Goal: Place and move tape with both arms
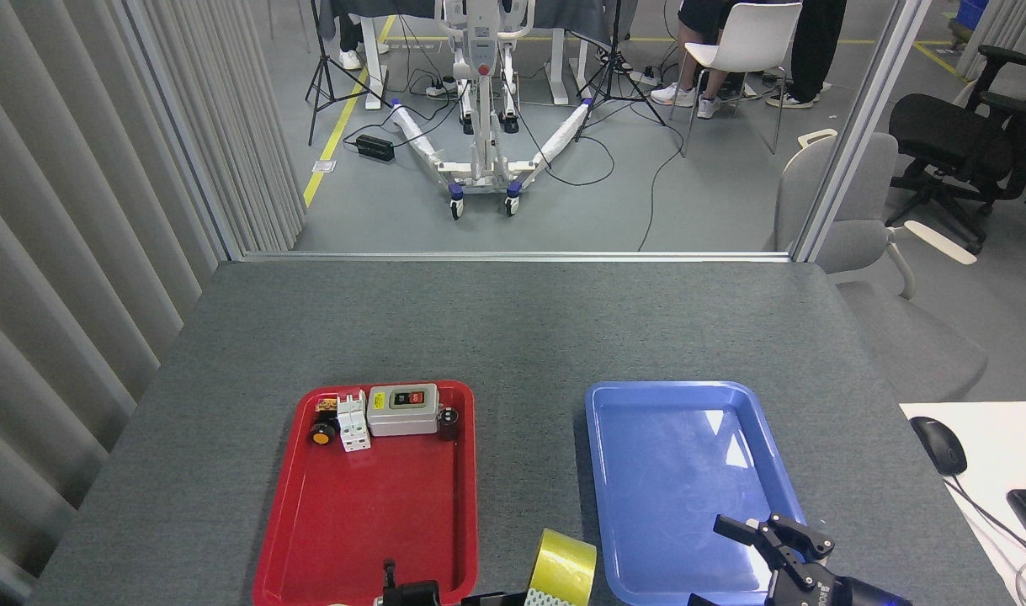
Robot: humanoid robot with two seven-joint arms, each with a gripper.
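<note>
Hanging at the bottom edge of the view, around six o'clock, the tape [563, 566] sits over the strip of tabletop [513, 328] between the red tray [361, 522] and the blue tray [672, 488]. The left gripper [487, 599] is mostly cut off below the frame; it appears to reach the roll, but whether it clamps it I cannot tell. At five o'clock, the right gripper [769, 539] moves toward the tape with fingers spread over the blue tray's near end, probably ready to receive the roll.
</note>
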